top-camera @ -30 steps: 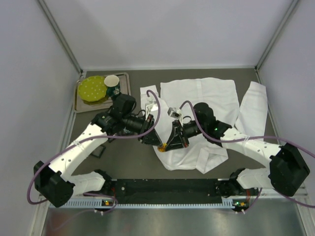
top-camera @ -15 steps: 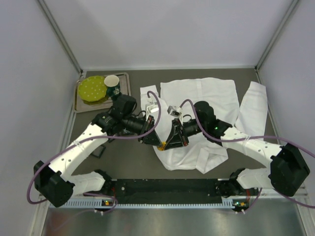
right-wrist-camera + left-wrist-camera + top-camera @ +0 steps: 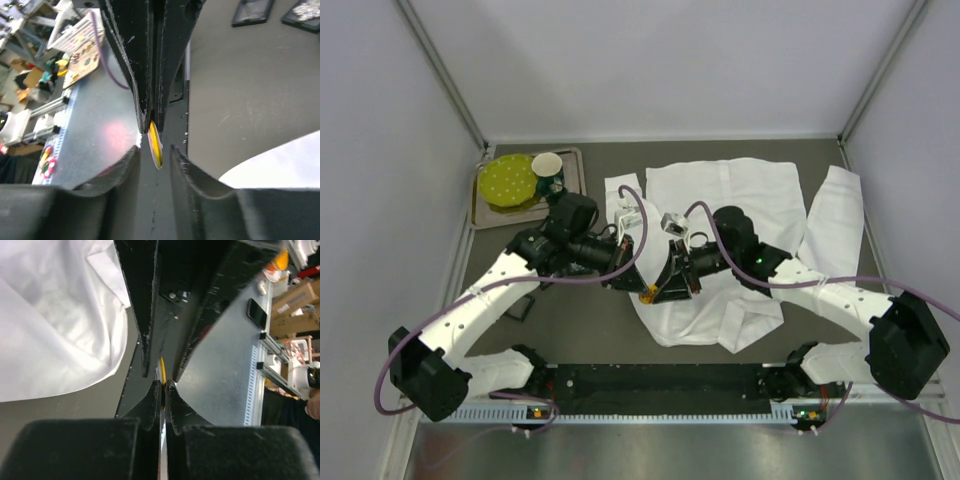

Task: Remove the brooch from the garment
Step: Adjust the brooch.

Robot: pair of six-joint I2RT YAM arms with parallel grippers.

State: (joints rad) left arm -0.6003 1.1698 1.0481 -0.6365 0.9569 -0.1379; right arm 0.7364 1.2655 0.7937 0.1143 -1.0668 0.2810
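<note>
Left wrist: brooch (image 3: 161,370) in left hand (image 3: 162,384)

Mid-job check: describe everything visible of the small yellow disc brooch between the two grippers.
The brooch is a small, thin yellow disc, edge-on in both wrist views and orange-tinted from above. The left gripper is shut on it, pinching its flat faces. The right gripper has its fingers apart on either side of it, apparently not touching. The brooch hangs over the left edge of the white shirt, seemingly clear of the cloth. No pin shows.
</note>
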